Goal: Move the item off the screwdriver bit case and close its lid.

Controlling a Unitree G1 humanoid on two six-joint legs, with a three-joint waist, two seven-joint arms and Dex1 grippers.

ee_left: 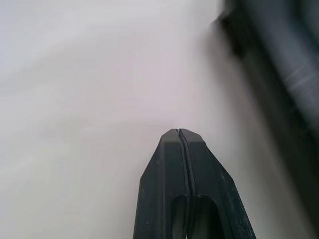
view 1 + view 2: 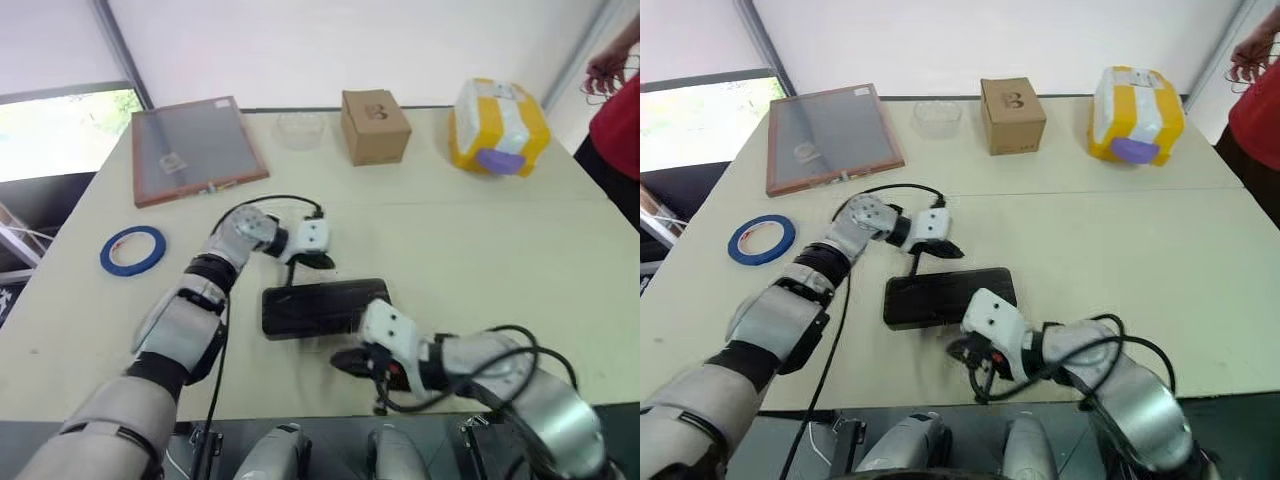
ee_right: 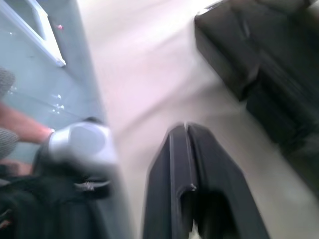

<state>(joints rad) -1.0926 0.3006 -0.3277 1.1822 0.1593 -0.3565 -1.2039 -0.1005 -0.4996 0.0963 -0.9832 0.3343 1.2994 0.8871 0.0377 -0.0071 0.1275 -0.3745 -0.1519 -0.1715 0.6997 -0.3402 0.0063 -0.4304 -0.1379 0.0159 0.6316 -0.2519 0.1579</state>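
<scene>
Find the screwdriver bit case point(image 2: 322, 308) lying flat in the near middle of the bench point(image 2: 480, 250), long side running left to right. Shows a dark top with no loose item on it, as far as can be made out. Cannot tell whether the lid is latched or merely resting down. Note the left hand point(image 2: 318, 259) at the case's far edge, clenched on nothing, fingertips pressed together. Note the right hand point(image 2: 352, 361) by the near right corner, likewise clenched and empty, close to the bench's near edge.

As for risks: pushing with closed fingertips could skid the smooth case rather than seat the lid. Shoving from the far side would likely send it toward the near edge and off the bench. Pressing one end alone might leave the other end unlatched. Squeezing from both sides at once could tilt the case up.

As for writing: can read nothing.
- Can make out a small dark printed mark on the cardboard box point(image 2: 375, 126) at the far side, not legible.
- Can see a purple patch on the yellow-and-white package point(image 2: 498, 127) to its right, wordless from here.
- Can see a small sticker on the framed panel point(image 2: 195, 150) at the far left, unreadable.
- Can see no label on the blue tape roll point(image 2: 132, 249).
</scene>
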